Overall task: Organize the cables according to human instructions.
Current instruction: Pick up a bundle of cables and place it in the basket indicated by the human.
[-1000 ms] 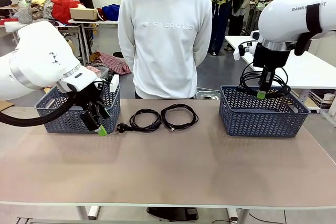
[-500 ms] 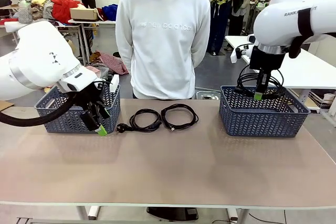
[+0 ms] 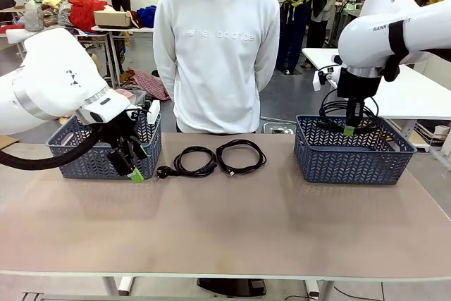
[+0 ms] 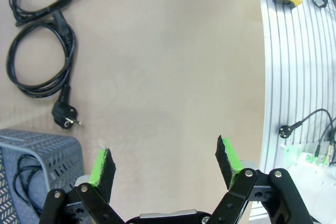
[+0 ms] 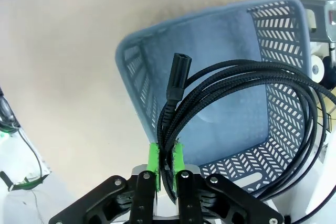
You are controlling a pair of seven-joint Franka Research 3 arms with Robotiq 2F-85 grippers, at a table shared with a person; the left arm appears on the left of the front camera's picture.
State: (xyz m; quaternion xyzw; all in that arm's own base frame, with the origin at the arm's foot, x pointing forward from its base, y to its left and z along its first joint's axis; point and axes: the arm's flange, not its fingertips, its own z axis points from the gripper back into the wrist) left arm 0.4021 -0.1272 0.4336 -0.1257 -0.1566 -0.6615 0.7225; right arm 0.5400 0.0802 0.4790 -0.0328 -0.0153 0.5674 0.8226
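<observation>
Right hand (image 3: 348,130) shut tight on cable loop (image 5: 247,69), over right basket (image 3: 352,161). Left hand (image 4: 165,157) wide open, holding nothing, by left basket (image 3: 77,161); one cable (image 4: 23,178) inside. Two more cables (image 3: 215,161) on desk (image 3: 232,230).

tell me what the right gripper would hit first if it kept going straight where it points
Likely the bare floor of the blue basket: the right gripper, shut on a coiled cable, points down into it. The hanging coil may touch first; depth is unclear.
</observation>
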